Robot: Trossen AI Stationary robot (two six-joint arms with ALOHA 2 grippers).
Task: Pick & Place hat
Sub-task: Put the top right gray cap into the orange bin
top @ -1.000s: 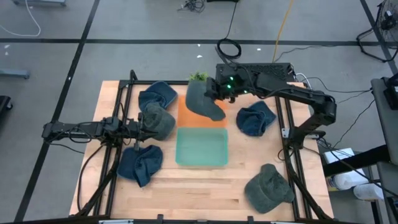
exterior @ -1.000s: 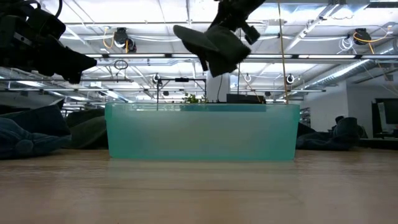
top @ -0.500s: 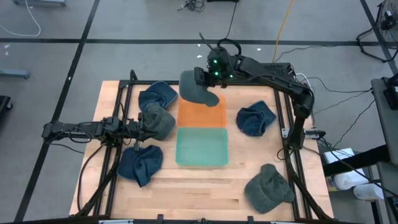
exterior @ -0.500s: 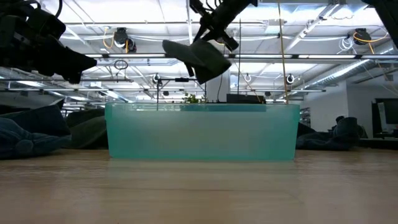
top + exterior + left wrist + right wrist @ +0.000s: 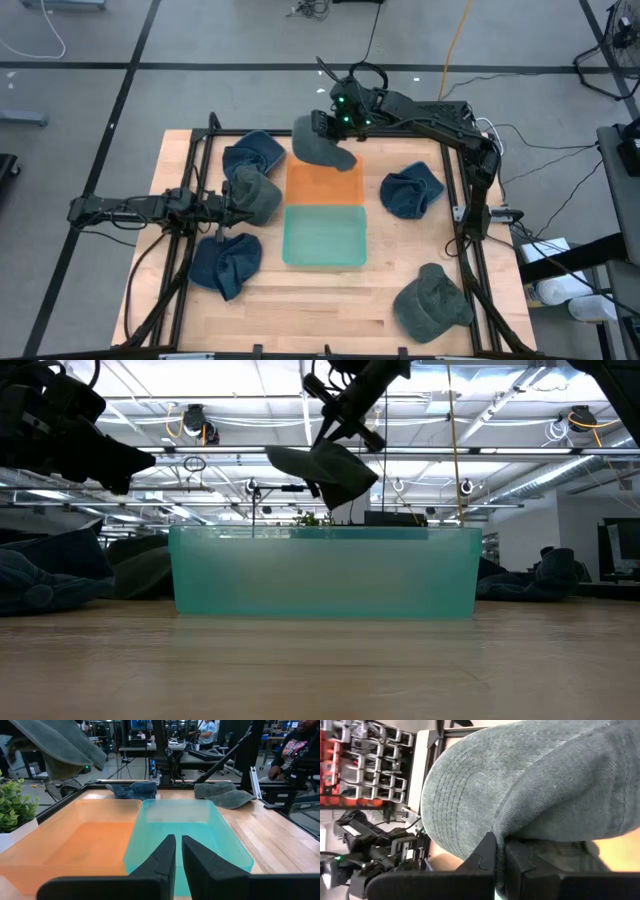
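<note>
A grey-green hat [image 5: 322,147] hangs over the far edge of the orange tray [image 5: 325,185], with my right gripper [image 5: 331,133] shut on it. In the low view the hat [image 5: 325,470] hangs below the gripper [image 5: 345,422], well above the teal tray [image 5: 325,572]. The left wrist view shows the hat [image 5: 60,742] high over the orange tray [image 5: 75,845]. My left gripper [image 5: 233,203] waits at the table's left, level, shut, holding nothing [image 5: 177,852]. My right gripper pinches the hat between its two fingers at the crown's edge [image 5: 506,831], beside the stitched brim [image 5: 462,790]. The fingers slant down from the table's far right side. The hat hangs lifted clear, brim tilted toward the table's left.
Blue hats lie at the far left [image 5: 255,152], near left [image 5: 225,265] and right [image 5: 410,190]. Green hats lie beside my left gripper [image 5: 257,195] and at the near right [image 5: 432,302]. A small plant [image 5: 15,802] stands at the far edge.
My right gripper has carried the hat from over the orange tray's middle toward the table's far edge and slightly left, rolling as it went. The hat stays lifted clear and now hangs flatter, brim toward the left.
</note>
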